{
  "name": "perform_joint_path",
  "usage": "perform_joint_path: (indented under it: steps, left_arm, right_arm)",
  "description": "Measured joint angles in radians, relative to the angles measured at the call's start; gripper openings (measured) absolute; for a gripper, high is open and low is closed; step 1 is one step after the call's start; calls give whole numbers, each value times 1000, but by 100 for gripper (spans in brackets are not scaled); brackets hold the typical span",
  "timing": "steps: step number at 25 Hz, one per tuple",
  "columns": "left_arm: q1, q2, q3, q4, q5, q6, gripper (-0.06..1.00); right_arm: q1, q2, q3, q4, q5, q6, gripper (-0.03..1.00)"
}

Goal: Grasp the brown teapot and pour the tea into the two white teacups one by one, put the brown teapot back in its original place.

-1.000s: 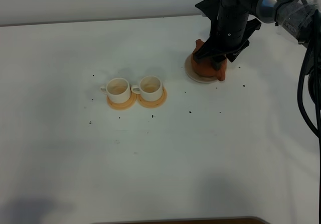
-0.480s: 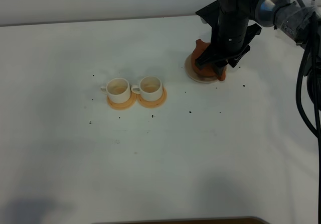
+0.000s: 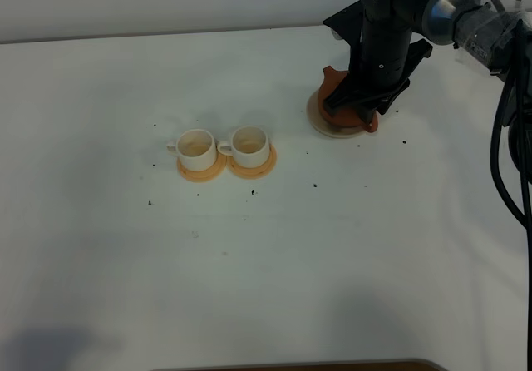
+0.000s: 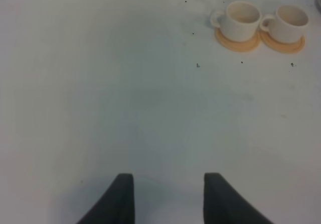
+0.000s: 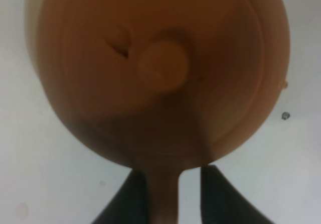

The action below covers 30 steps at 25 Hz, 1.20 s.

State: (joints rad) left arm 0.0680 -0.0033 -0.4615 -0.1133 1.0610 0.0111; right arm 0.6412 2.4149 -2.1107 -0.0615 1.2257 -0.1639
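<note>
A: From the high camera, where do we have the brown teapot (image 3: 332,96)?

B: It sits on its cream saucer (image 3: 316,117) at the far right of the table, under the right claw (image 3: 362,113). The spout points left and rearward and the handle points toward the arm, so the pot's long axis runs along our reach. The two white teacups (image 3: 197,148) sit on coasters (image 3: 266,163), well apart to the left.

A: And the left wrist view?

B: The left claw (image 4: 168,199) hangs wide with nothing between its fingers, and the cups are far off. Our right arm is clearly the nearer one.

A: And the right wrist view?

B: We look straight down on the lid knob (image 5: 163,66). The handle (image 5: 164,194) runs back between the fingers (image 5: 225,204), with the body just beyond the tips. The claw is narrow, but a pale gap shows on one side of the handle, so we judge it not clamped.
</note>
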Motion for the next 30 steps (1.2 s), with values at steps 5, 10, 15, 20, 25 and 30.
perform_joint_path:
  steps: [5, 10, 15, 20, 25, 30]
  left_arm:
    - [0, 0, 0, 0, 0, 0, 37]
    - [0, 0, 0, 0, 0, 0, 37]
    - [0, 0, 0, 0, 0, 0, 37]
    - [0, 0, 0, 0, 0, 0, 37]
    - [0, 0, 0, 0, 0, 1, 37]
    - [0, 0, 0, 0, 0, 1, 37]
  right_arm:
    - [0, 19, 0, 2, 16, -14, 13]
    - [0, 22, -5, 3, 20, -25, 13]
    - [0, 23, -15, 5, 22, -30, 13]
    - [0, 8, -15, 9, 10, -30, 13]
    - [0, -12, -15, 9, 0, -30, 13]
    - [0, -31, -15, 5, 1, -30, 13]
